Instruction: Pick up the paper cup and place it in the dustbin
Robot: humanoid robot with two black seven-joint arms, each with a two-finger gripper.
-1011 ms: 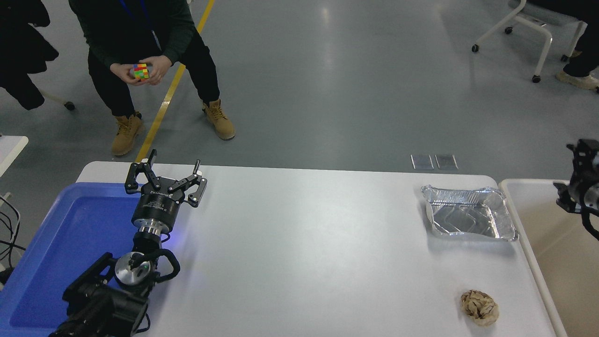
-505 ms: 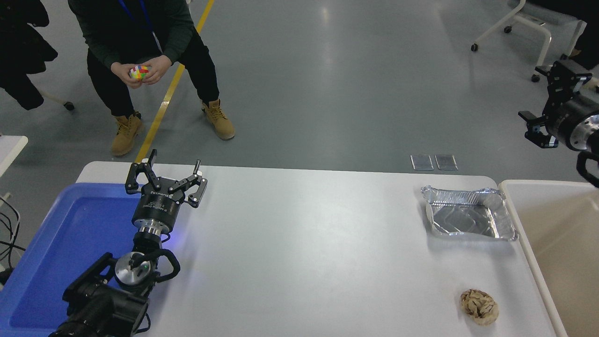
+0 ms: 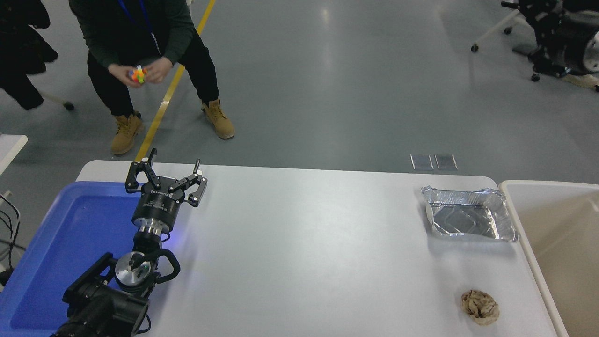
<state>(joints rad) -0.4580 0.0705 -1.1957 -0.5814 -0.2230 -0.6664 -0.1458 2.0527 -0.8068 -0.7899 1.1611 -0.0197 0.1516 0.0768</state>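
Over the white table [image 3: 299,243] in the head view, no paper cup shows anywhere (my guess is it lies down in the dustbin [image 3: 510,196], though I cannot see it there). The right gripper [image 3: 538,28] hangs high at the far right, too blurry to tell if it is gripping, so it should pull back slowly and clear of the rim. I count one dustbin, one foil tray [image 3: 470,220], one brown paper ball [image 3: 479,306], one blue tray [image 3: 70,243] and the parked left gripper [image 3: 171,169], spread wide and empty.

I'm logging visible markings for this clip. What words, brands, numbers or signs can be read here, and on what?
White print on the left end effector body: too small and blurred to read.
The foil tray, the dustbin and the blue tray: no lettering shows.
Nothing else legible.
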